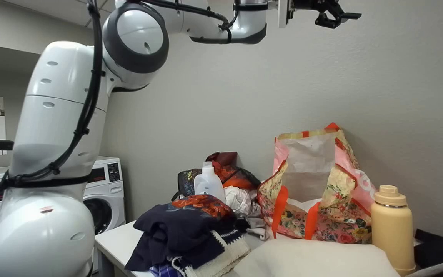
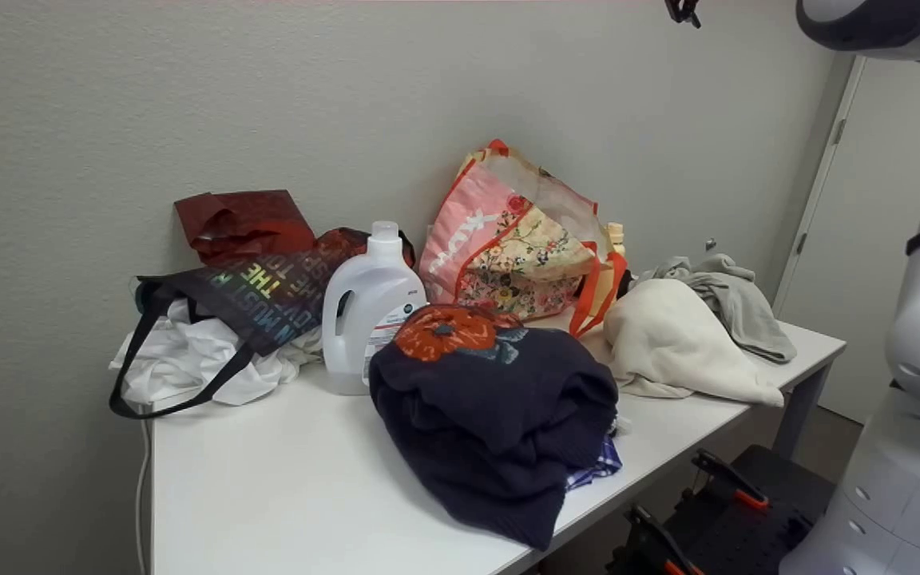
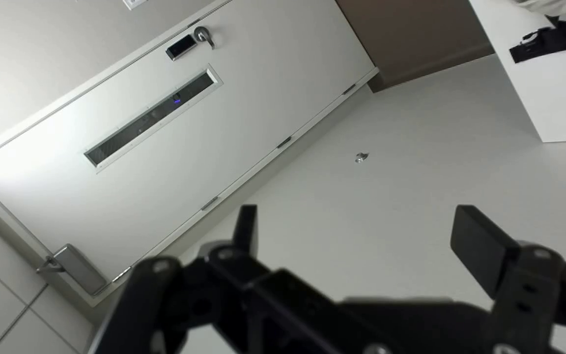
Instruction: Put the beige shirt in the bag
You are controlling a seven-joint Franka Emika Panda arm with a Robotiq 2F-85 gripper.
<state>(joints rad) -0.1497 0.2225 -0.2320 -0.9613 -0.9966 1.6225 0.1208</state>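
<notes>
The beige shirt (image 1: 313, 257) lies in a loose heap on the table; it also shows in an exterior view (image 2: 680, 343). The floral bag (image 1: 344, 229), with orange handles and a pink side, stands open against the wall behind the shirt; it also shows in an exterior view (image 2: 520, 271). My gripper (image 1: 346, 17) is high above the table, well above the bag and shirt, and points sideways. Only its tip shows at the top of an exterior view (image 2: 685, 14). In the wrist view the gripper (image 3: 356, 216) has its fingers wide apart with nothing between them.
A navy sweater (image 2: 492, 407), a detergent jug (image 2: 376, 311), a dark printed bag (image 2: 260, 299) and a grey cloth (image 2: 735, 299) lie or stand on the white table (image 2: 268, 495). A yellow bottle (image 1: 392, 231) stands beside the floral bag. A door (image 3: 263, 98) shows in the wrist view.
</notes>
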